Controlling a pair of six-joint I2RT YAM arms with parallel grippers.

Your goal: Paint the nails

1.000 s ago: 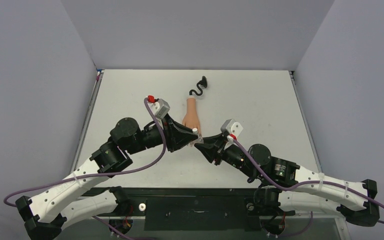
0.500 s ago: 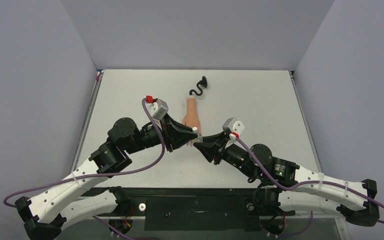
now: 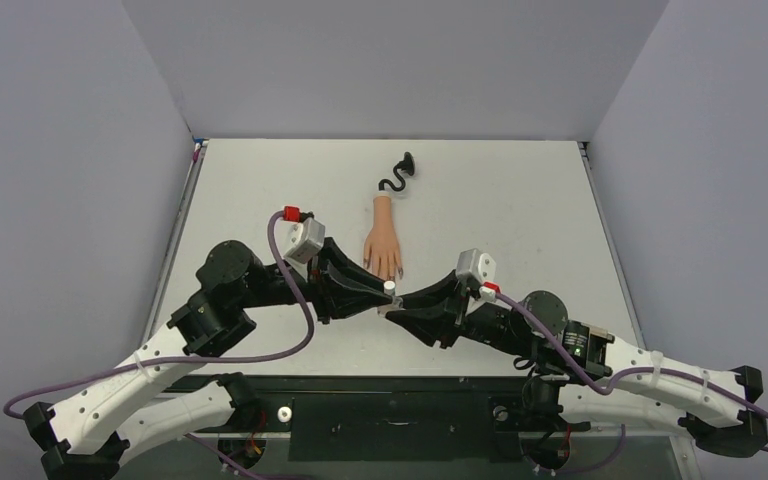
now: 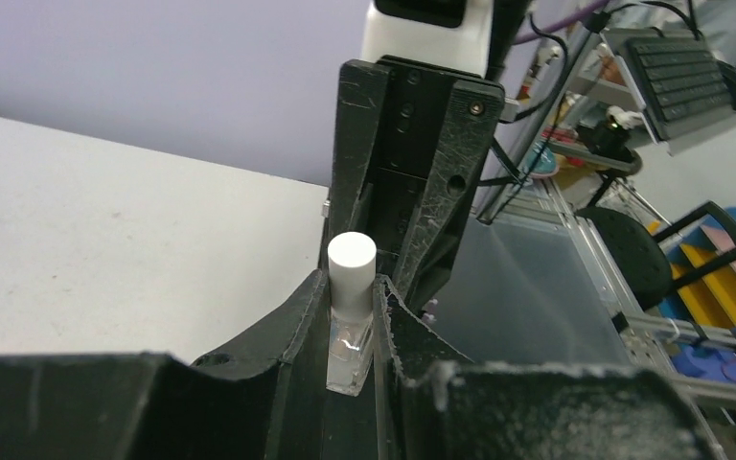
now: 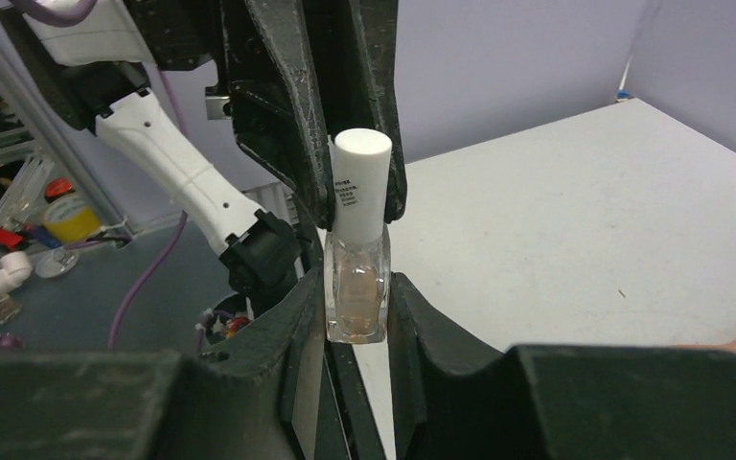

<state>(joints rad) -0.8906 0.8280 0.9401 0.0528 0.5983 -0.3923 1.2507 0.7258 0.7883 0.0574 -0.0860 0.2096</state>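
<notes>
Left tool [image 4: 350, 292], right tool [image 5: 356, 292] meet, clamping bottle [image 5: 357, 240].

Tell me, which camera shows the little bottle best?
The right wrist view: the bottle stands big and near, white cap over clear glass. The left wrist view shows its cap, the glass partly hidden. The top view shows only the cap and a bit of the glass.
</notes>
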